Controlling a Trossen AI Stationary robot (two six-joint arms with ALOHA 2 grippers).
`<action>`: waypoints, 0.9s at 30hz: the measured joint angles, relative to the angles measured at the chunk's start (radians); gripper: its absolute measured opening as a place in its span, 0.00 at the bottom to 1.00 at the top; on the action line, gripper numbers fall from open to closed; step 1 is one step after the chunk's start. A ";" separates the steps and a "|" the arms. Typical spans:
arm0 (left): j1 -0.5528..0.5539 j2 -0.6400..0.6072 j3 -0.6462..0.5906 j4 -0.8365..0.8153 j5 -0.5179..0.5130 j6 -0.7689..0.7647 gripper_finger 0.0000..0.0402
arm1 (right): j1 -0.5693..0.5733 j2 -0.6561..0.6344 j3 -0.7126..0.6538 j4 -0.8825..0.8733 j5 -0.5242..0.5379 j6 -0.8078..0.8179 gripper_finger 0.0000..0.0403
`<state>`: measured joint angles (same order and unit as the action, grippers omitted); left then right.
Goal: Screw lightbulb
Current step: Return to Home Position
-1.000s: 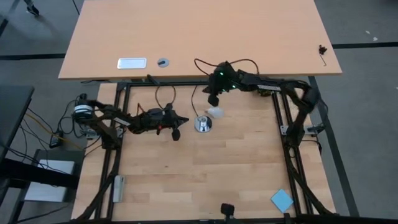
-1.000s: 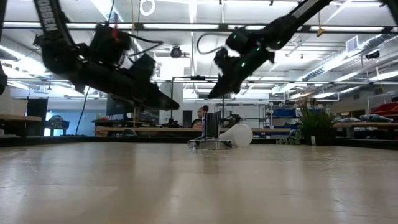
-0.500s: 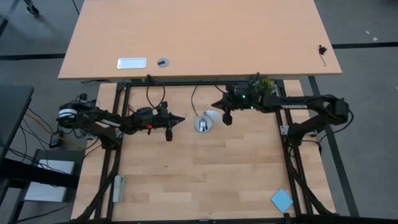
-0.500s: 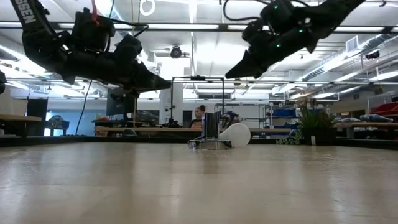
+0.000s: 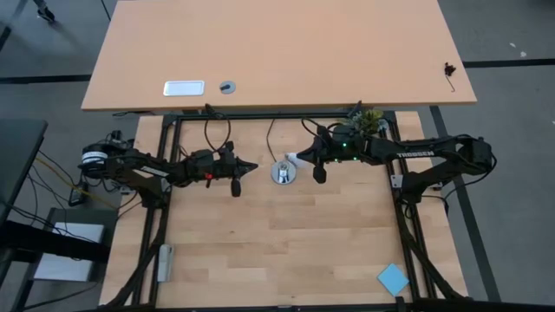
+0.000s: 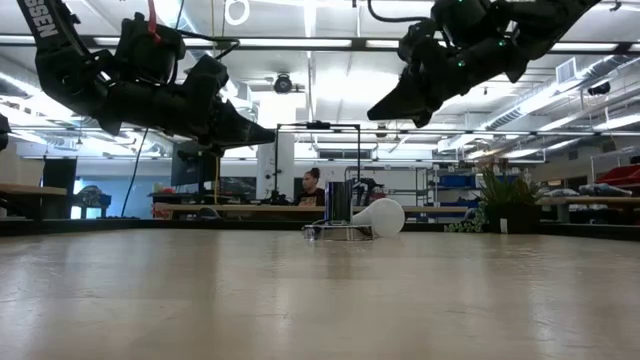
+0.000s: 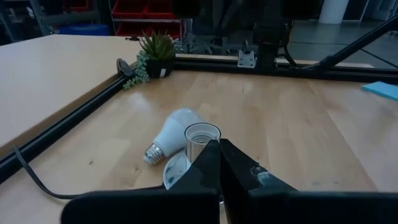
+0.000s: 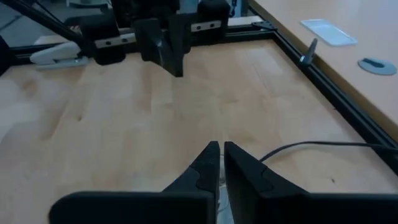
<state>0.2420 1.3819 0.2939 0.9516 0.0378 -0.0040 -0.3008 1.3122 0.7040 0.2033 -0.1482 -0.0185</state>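
1. Workshop room in the low view: ceiling strip lights, shelving, and a person [image 6: 313,185] seated far behind the wooden table [image 5: 286,243].
2. We see a pale desk [image 5: 277,52] past the table's black frame, a small plant [image 5: 368,117] at the frame's edge, and a blue pad [image 5: 393,278] at a near corner.
3. Socket [image 5: 283,173] stands upright mid-table with a black cord trailing off. Its mouth shows open and hollow in the left wrist view.
4. Lightbulb [image 5: 293,158] lies on its side on the wood, right against the socket and outside it, screw end nearer the left jaws.
5. Left gripper [image 5: 252,166] hangs in the air, jaws pressed together on nothing. The socket sits just ahead of and below the tips, with the bulb beside it.
6. Right gripper [image 5: 301,156] is also aloft, jaws closed to a thin seam and holding nothing. The bulb sits on the table under its tips.
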 joint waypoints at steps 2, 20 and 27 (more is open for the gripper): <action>0.000 0.000 0.000 0.000 -0.008 0.000 0.00 | 0.001 0.000 0.000 0.011 0.000 0.000 0.09; -0.003 -0.034 -0.002 -0.007 0.009 0.002 0.00 | 0.097 -0.013 0.000 0.001 0.034 -0.069 0.01; -0.003 -0.046 -0.014 0.001 0.009 0.019 0.00 | 0.130 -0.168 -0.098 0.015 0.109 -0.065 0.01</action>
<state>0.2394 1.3357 0.2795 0.9528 0.0463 0.0154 -0.1703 1.1442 0.6065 0.2182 -0.0392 -0.0834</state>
